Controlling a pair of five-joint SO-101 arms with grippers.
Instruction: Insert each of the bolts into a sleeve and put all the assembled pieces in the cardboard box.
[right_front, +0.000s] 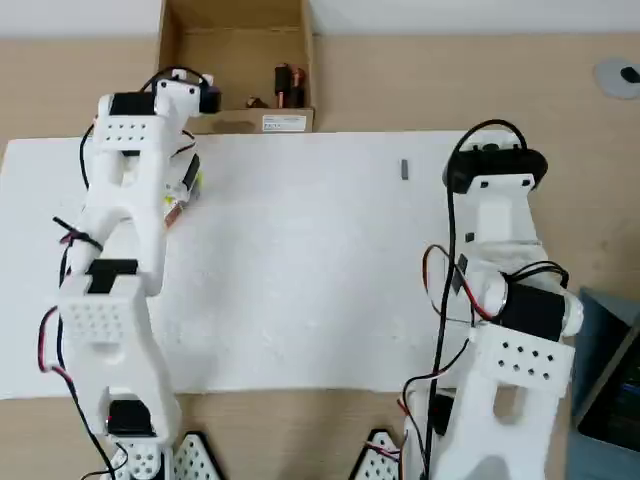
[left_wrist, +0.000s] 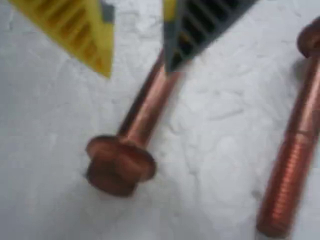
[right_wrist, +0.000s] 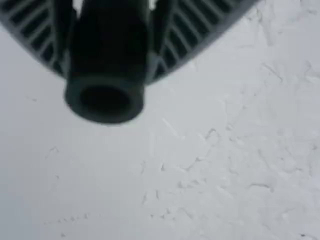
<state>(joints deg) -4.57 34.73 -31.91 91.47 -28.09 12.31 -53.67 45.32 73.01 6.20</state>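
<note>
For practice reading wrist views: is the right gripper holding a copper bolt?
No, the right gripper is shut on a dark hollow sleeve, its open end toward the camera.

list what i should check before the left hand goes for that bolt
1. Right hand grips a sleeve: ok, and the bore looks empty.
2. Left hand open at a bolt lying on the white mat: ok.
3. Bolt centred in the gap: not ok, its shaft sits hard to one side.
4. Second bolt clear of the grasp: ok, it lies apart.
5. Cardboard box open on top: ok, assembled pieces are inside.
6. Spare sleeve waiting on the mat: ok.
</note>
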